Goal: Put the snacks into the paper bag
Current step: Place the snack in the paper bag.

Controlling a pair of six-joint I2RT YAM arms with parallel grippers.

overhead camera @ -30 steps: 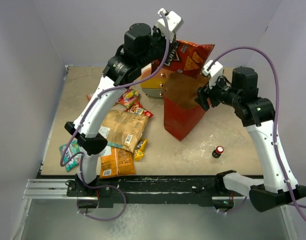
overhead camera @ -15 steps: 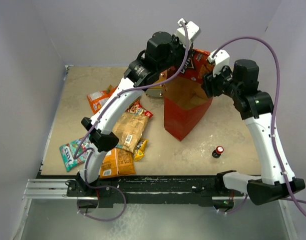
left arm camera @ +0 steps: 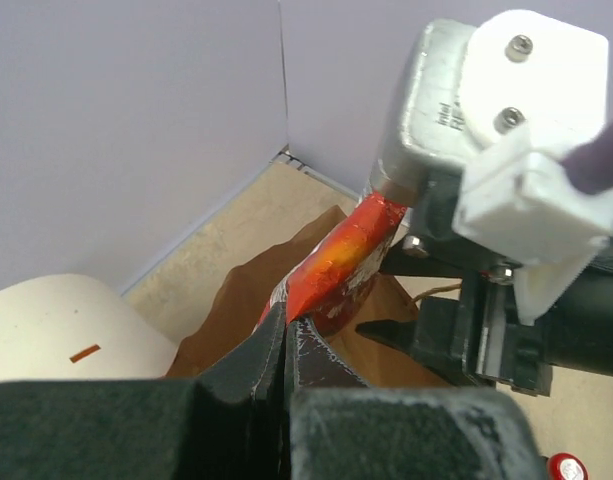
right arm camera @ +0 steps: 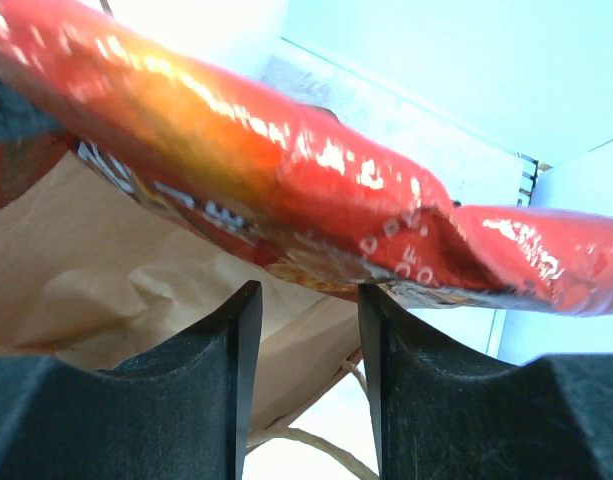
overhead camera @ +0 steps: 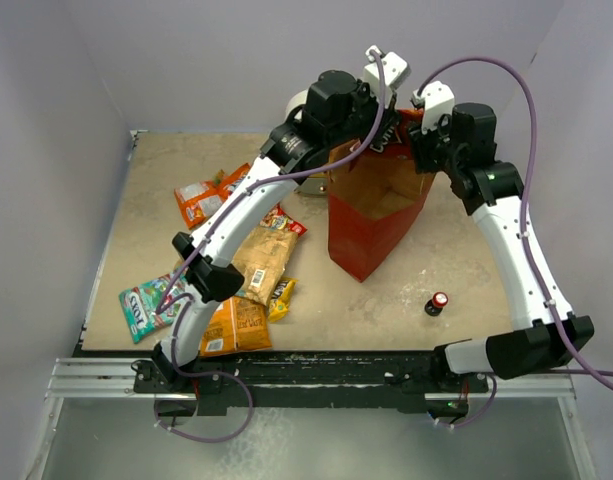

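Over the mouth of the tall paper bag [overhead camera: 371, 240], red outside and brown inside: left gripper [left arm camera: 286, 335] clamped on glossy red Doritos packet [left arm camera: 336, 255], right gripper [right arm camera: 308, 300] jaws apart beside it. Tip end-down past rim, then release.

Tan table [overhead camera: 466, 255]: paper bag [overhead camera: 371, 240] upright centre; snack packets [overhead camera: 264, 260] scattered left; small capped bottle [overhead camera: 438, 303] right.

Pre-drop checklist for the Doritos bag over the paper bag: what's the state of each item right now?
1. Left claw shut on Doritos bag: ok.
2. Doritos bag above the paper bag mouth: ok.
3. Paper bag upright, mouth open: ok.
4. Right claw clear of Doritos bag: not ok, open jaws right at its lower edge.
5. Doritos bag will pass through the mouth: cannot tell.
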